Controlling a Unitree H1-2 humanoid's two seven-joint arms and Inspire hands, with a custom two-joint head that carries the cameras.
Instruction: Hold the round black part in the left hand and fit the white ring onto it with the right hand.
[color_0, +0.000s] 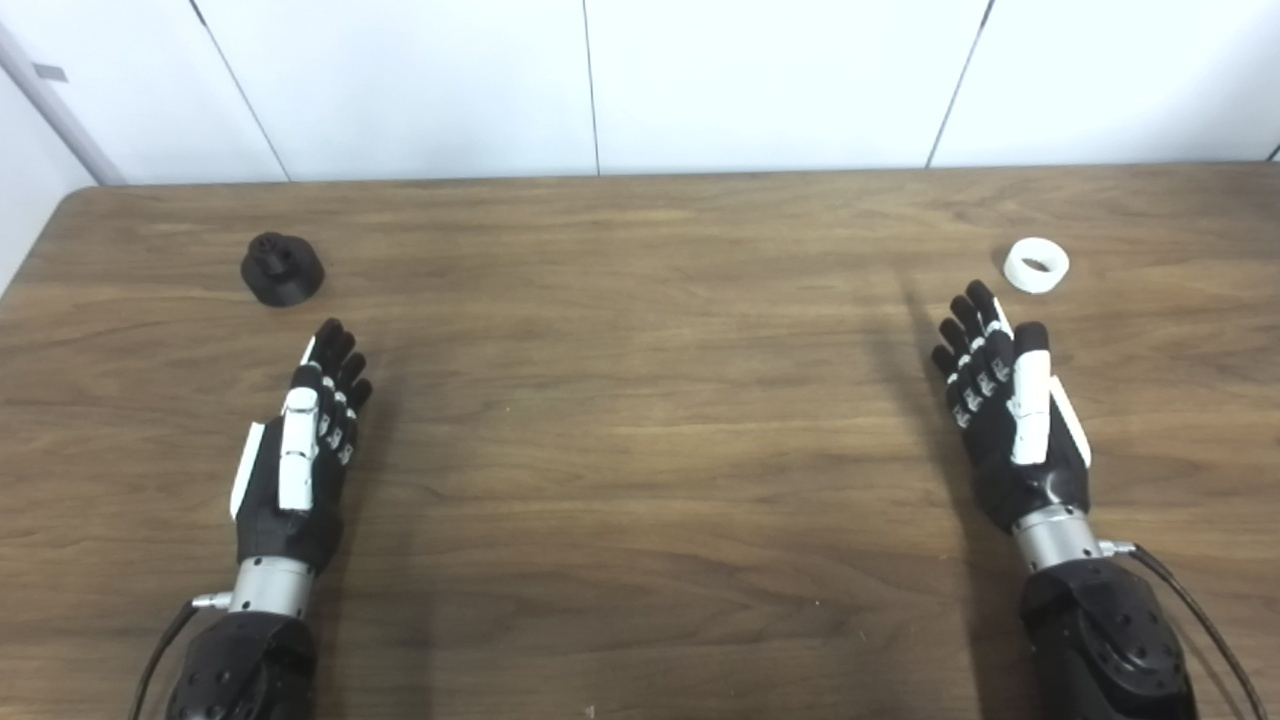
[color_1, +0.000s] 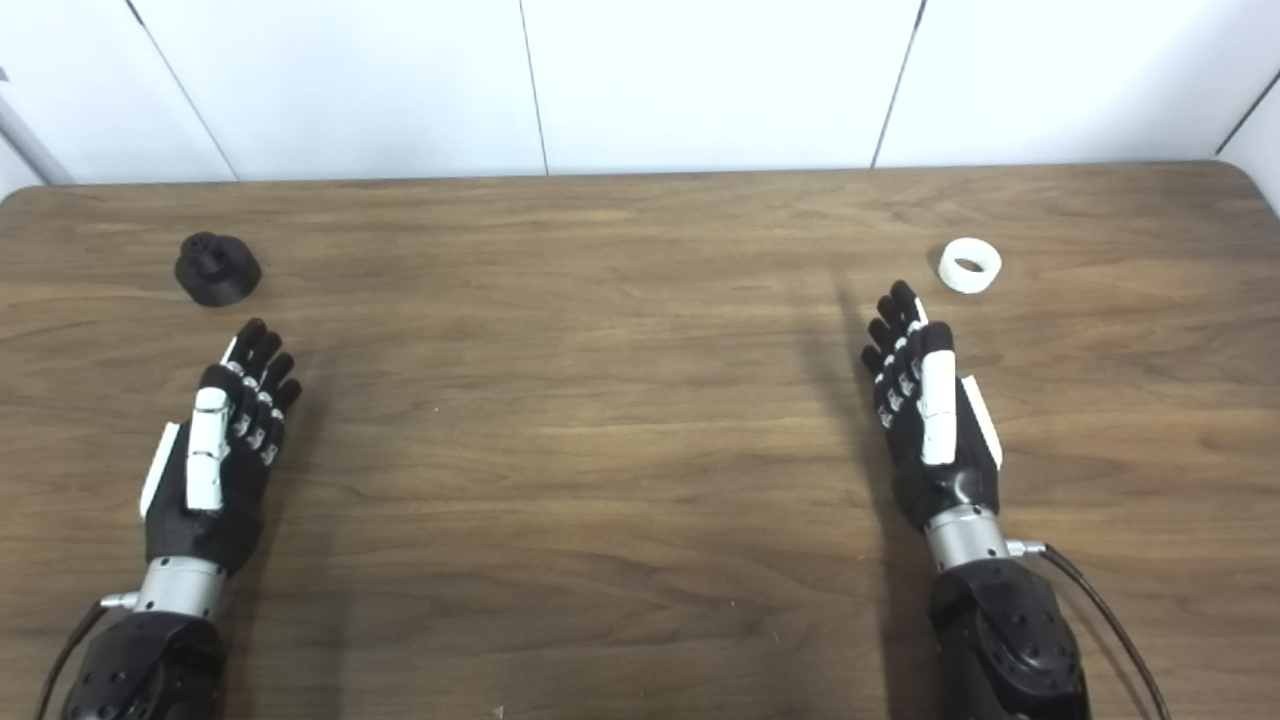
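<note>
Nearest me are my two black forearms, coming in from the bottom edge over the brown wood-grain table (color_0: 640, 450). The left eye view shows a grey post at the far left corner of the white wall; the right eye view only catches its tip but shows the table's rounded far right corner and the side wall there.

My left hand (color_0: 300, 440), black with white plates, is stretched flat with its fingers straight and close beside each other, thumb laid along the top. It holds nothing. I cannot tell whether it rests on the wood or hangs just above it. My right hand (color_0: 1005, 410) is in the same pose, fingers extended and slightly fanned at the tips, empty.

The round black plastic part (color_0: 282, 268), with a small knob on top, sits upright on the table just beyond the left hand's fingertips, a little to their left, not touching. The white plastic ring (color_0: 1036, 265) lies on the table, hole tilted toward me, just beyond and slightly right of the right hand's fingertips, also apart from them.
</note>
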